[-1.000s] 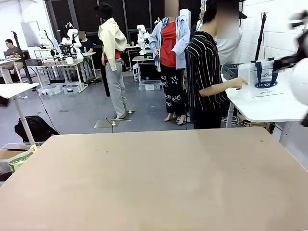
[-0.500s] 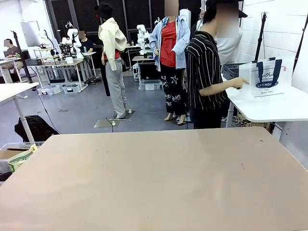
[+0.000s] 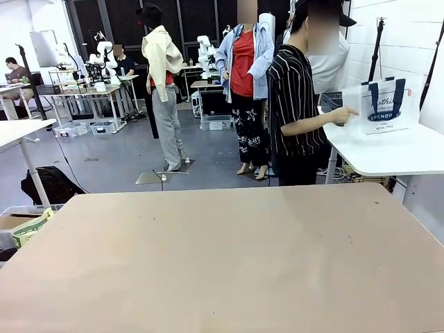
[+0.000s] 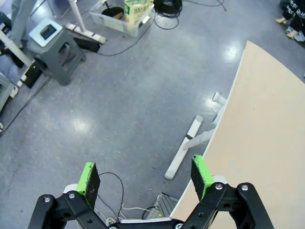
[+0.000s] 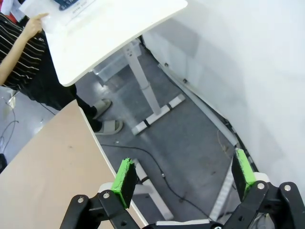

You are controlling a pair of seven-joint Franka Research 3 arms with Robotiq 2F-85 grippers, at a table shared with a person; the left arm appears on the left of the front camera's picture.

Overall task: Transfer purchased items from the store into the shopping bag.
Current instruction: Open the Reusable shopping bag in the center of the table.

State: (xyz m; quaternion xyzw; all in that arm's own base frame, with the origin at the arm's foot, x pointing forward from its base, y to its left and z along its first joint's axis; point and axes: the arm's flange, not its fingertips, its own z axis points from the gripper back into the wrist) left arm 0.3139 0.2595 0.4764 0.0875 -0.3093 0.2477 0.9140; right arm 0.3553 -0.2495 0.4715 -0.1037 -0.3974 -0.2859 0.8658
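Right, the shopping bag (image 3: 385, 107) stands upright on a white side table (image 3: 388, 156) off to the right, beyond the far edge of the big beige table (image 3: 222, 257). It shows its navy handles and dark print. A person in a striped shirt (image 3: 295, 104) stands beside that side table with one arm stretched out, and the hand (image 3: 345, 113) touches the bag's near edge. Just behind that arm, between the person and the bag, sits a dark grey shape (image 3: 331, 101). It could be the store basket, though too little of it shows to be sure.

From the left wrist, the left gripper (image 4: 145, 177) has its green pads (image 4: 88, 179) spread wide apart with nothing between them. It hangs over grey floor and cables, with the beige table's edge (image 4: 271, 133) curving past on one side.

From the right wrist, the right gripper (image 5: 183, 176) is likewise spread wide and holding nothing, above bare floor between the beige table's corner (image 5: 47, 162) and the wall. The white side table (image 5: 119, 28) shows up top, with the bag (image 5: 47, 12) on it and the person's hand (image 5: 33, 24) at its edge.
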